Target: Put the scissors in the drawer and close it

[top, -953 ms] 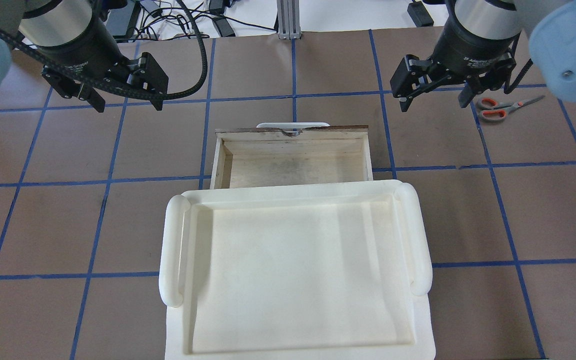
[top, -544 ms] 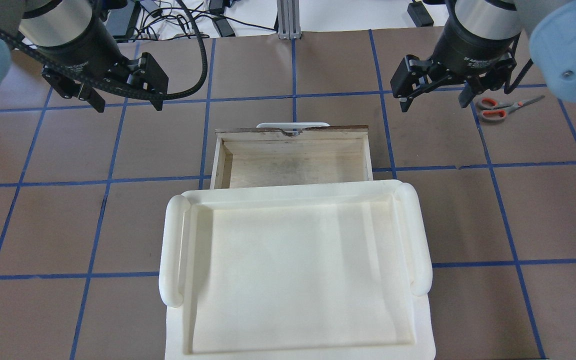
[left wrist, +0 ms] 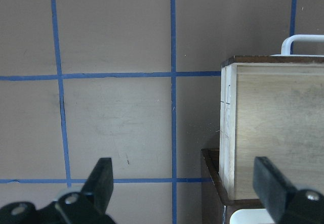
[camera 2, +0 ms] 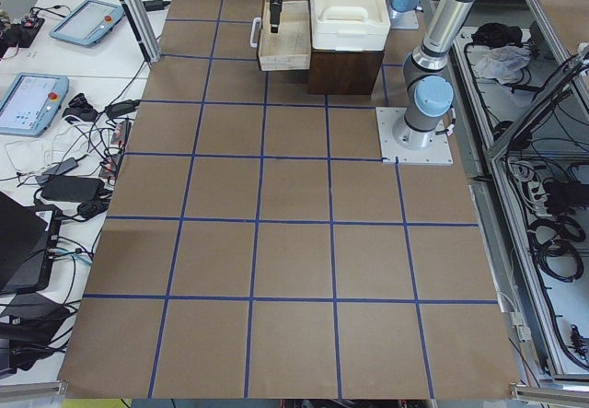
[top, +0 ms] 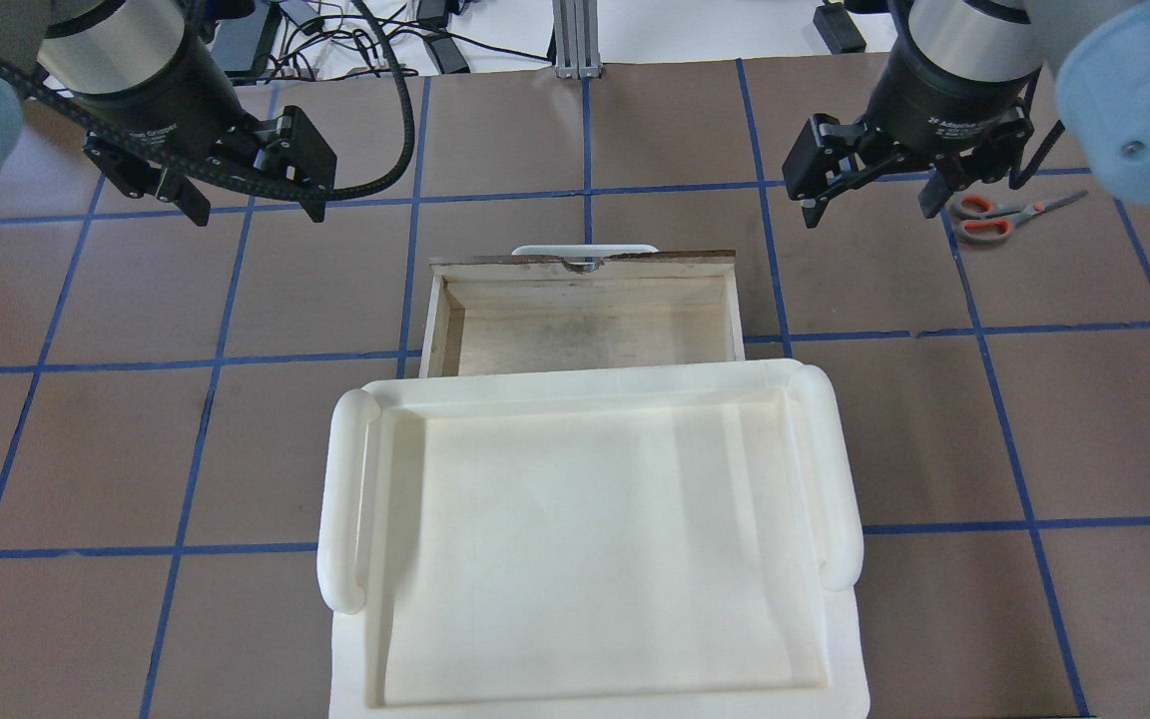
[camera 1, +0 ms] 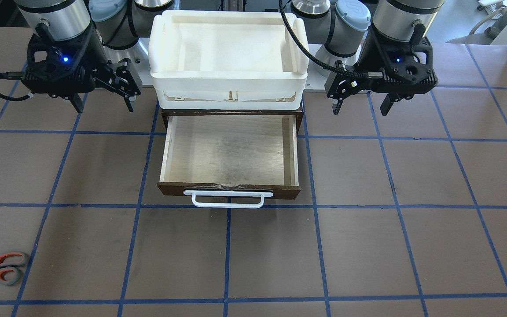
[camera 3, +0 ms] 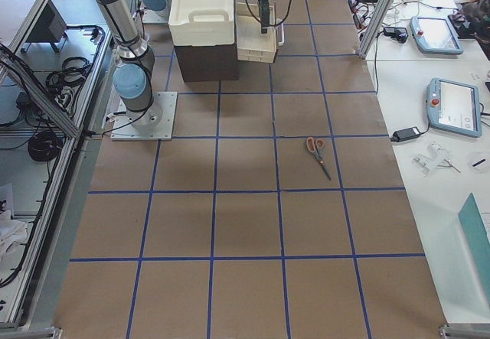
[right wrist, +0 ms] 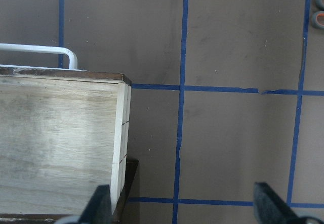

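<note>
1. Where the front-facing camera looks down, we see the drawer pulled open and bare inside, beneath the white tray. The scissors lie flat on the table, well apart from the drawer on its right-arm side. The left gripper and right gripper hang either side of the drawer, fingers spread wide, gripping nothing.
2. Overhead, the right gripper hangs between the drawer and the scissors, nearer the scissors, whose loops face the drawer.
3. From the left end, the drawer is too small for detail.
4. From the right end, the scissors lie alone, well apart from the drawer.
5. On the left wrist, wide-set fingers frame the drawer's corner.
6. On the right wrist, the fingers are equally wide. The scissors' loops show well apart from the drawer's white loop handle.
</note>
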### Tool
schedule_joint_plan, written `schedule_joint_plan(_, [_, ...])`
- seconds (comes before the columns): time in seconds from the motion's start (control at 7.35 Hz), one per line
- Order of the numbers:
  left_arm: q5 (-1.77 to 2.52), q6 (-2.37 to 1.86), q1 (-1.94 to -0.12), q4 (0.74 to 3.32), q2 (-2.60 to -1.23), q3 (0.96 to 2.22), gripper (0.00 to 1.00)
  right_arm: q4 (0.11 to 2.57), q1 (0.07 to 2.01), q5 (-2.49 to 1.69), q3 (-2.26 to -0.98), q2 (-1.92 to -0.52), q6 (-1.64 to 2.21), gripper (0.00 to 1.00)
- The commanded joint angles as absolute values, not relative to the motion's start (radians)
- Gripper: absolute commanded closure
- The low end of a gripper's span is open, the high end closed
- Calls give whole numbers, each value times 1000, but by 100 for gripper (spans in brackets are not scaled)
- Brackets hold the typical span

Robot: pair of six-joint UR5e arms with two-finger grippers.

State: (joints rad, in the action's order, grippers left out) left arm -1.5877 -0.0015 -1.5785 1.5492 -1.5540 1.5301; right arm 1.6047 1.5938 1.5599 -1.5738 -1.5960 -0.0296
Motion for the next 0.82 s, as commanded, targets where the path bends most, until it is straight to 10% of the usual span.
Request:
schedule_joint_plan(0.0, [-1588, -2, -1578, 1551, -1552, 1529, 0, 1603, 1594, 1560, -1574, -1592, -34, 0])
schedule_joint_plan(0.68, [-1588, -2, -1578, 1554, -1552, 1529, 0, 1605, 1592, 1562, -1574, -1583, -34, 0])
